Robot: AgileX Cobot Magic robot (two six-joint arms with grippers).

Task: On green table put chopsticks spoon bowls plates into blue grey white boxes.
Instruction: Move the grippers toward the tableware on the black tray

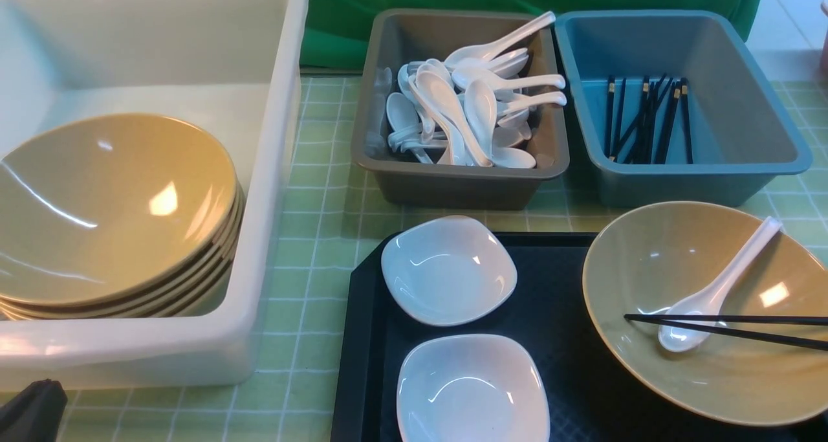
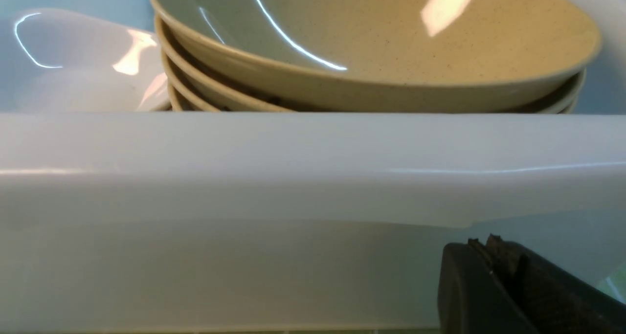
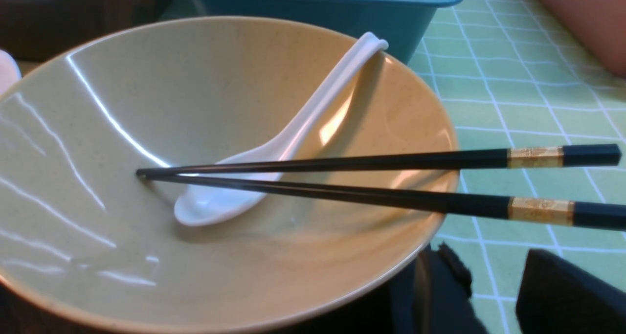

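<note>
front: high, forward | left wrist: near white box (image 2: 313,167) | right wrist: near bowl (image 3: 220,104) | only left in front

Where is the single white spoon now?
Front view, lower right: the spoon lies inside the tan bowl on the black tray, under the two chopsticks.

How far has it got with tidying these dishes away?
Partly done. A stack of tan bowls sits in the white box, white spoons fill the grey box, and black chopsticks lie in the blue box. Nothing is in hand: the right gripper is open, the left gripper shut and empty. Left on the black tray: two small white dishes and a lone tan bowl holding one spoon and a chopstick pair.
</note>
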